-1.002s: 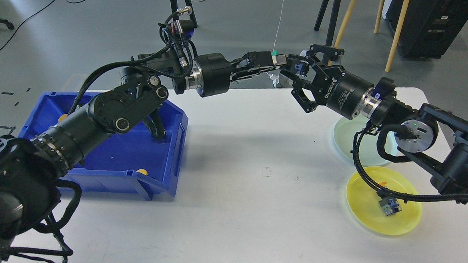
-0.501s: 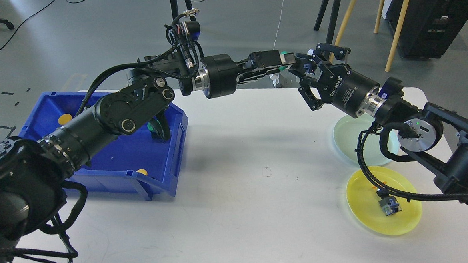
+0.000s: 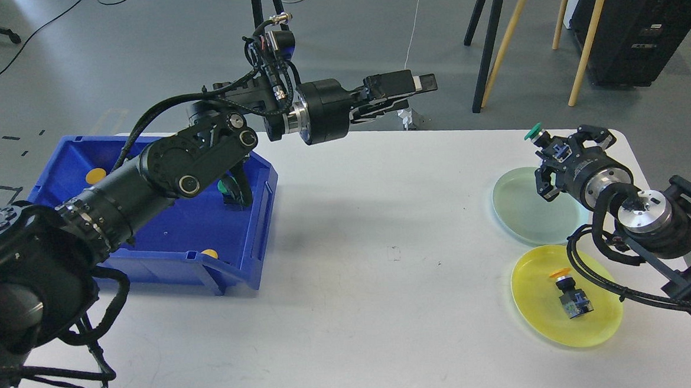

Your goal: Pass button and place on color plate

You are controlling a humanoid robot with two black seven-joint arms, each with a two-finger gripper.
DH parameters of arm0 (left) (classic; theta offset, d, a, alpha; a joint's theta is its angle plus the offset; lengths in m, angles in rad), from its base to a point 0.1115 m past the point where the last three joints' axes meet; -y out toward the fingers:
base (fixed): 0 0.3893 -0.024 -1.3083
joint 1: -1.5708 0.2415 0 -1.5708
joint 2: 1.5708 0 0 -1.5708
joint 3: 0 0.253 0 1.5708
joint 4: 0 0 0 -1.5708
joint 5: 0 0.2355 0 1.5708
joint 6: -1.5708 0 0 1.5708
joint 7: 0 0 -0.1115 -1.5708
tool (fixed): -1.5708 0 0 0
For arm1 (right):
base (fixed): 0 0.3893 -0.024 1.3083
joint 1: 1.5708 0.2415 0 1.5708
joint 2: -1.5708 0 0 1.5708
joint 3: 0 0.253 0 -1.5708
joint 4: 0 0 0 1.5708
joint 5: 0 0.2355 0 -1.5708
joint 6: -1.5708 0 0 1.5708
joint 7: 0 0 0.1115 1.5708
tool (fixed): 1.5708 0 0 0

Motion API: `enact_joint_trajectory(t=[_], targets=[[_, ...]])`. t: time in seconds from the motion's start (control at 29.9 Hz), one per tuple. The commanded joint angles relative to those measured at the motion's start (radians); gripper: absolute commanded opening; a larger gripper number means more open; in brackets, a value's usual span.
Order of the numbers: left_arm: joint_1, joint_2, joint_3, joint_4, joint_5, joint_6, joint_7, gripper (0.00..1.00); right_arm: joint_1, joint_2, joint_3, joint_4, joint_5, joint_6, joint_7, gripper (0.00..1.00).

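My right gripper (image 3: 547,147) is shut on a green-capped button (image 3: 534,130) and holds it above the far edge of the pale green plate (image 3: 524,211) at the table's right. My left gripper (image 3: 414,87) is open and empty, stretched out over the table's far edge, well to the left of the right gripper. A yellow plate (image 3: 595,323) at the front right holds an orange-capped button (image 3: 569,296) lying on its side.
A blue bin (image 3: 248,264) stands at the left under my left arm, with yellow buttons (image 3: 95,175) and a green button (image 3: 225,186) inside. Chair and stand legs rise behind the table's far edge.
The green button passed from my left gripper to my right one. The right gripper pulled away to the right and down with it, over the green plate. The left gripper stays in place, now empty.
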Motion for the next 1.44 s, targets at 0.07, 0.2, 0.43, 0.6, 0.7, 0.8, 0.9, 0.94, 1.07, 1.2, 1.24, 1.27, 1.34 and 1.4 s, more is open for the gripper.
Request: enact_joint_trajectory(t=[0.07, 0.2, 0.43, 0.6, 0.7, 0.8, 0.9, 0.94, 1.07, 1.2, 1.24, 1.27, 1.34, 1.4], targets=[[0.000, 0.000, 0.000, 0.000, 0.000, 0.000, 0.000, 0.86, 0.027, 0.059, -0.031, -0.106, 0.006, -0.108, -0.115, 0.01], [0.000, 0.000, -0.001, 0.000, 0.000, 0.000, 0.000, 0.86, 0.029, 0.068, -0.020, -0.120, 0.006, -0.108, -0.118, 0.28], [0.015, -0.003, -0.008, 0.001, -0.049, 0.000, 0.000, 0.88, 0.024, 0.068, 0.023, -0.120, 0.006, -0.100, -0.118, 1.00], [0.052, 0.014, -0.080, 0.024, -0.240, 0.000, 0.000, 0.92, 0.033, 0.065, 0.026, -0.108, 0.004, -0.065, -0.115, 1.00], [0.055, 0.056, -0.104, 0.023, -0.389, 0.000, 0.000, 0.94, 0.065, 0.044, 0.036, -0.096, -0.008, 0.065, -0.104, 1.00], [0.057, 0.161, -0.106, 0.016, -0.553, 0.000, 0.000, 0.98, 0.107, -0.031, 0.058, -0.064, -0.012, 0.313, -0.061, 1.00], [0.057, 0.216, -0.107, 0.023, -0.662, 0.000, 0.000, 0.99, 0.136, -0.106, 0.061, 0.001, -0.074, 0.514, 0.005, 1.00], [0.057, 0.228, -0.107, 0.026, -0.676, 0.000, 0.000, 1.00, 0.147, -0.122, 0.056, 0.007, -0.109, 0.595, 0.018, 1.00], [0.077, 0.258, -0.107, 0.036, -0.683, 0.000, 0.000, 1.00, 0.179, -0.128, 0.024, 0.001, -0.187, 0.846, 0.040, 1.00], [0.100, 0.256, -0.106, 0.036, -0.683, 0.000, 0.000, 1.00, 0.185, -0.114, -0.029, 0.006, -0.186, 0.846, 0.060, 1.00], [0.100, 0.253, -0.106, 0.036, -0.683, 0.000, 0.000, 1.00, 0.182, -0.113, -0.025, 0.003, -0.184, 0.846, 0.065, 1.00], [0.100, 0.250, -0.107, 0.038, -0.683, 0.000, 0.000, 1.00, 0.181, -0.110, -0.020, 0.001, -0.184, 0.846, 0.071, 1.00], [0.098, 0.244, -0.106, 0.036, -0.684, 0.000, 0.000, 1.00, 0.181, -0.094, -0.005, -0.005, -0.183, 0.846, 0.078, 1.00], [0.097, 0.239, -0.104, 0.036, -0.686, 0.000, 0.000, 1.00, 0.181, -0.090, 0.027, -0.008, -0.184, 0.846, 0.081, 1.00]])
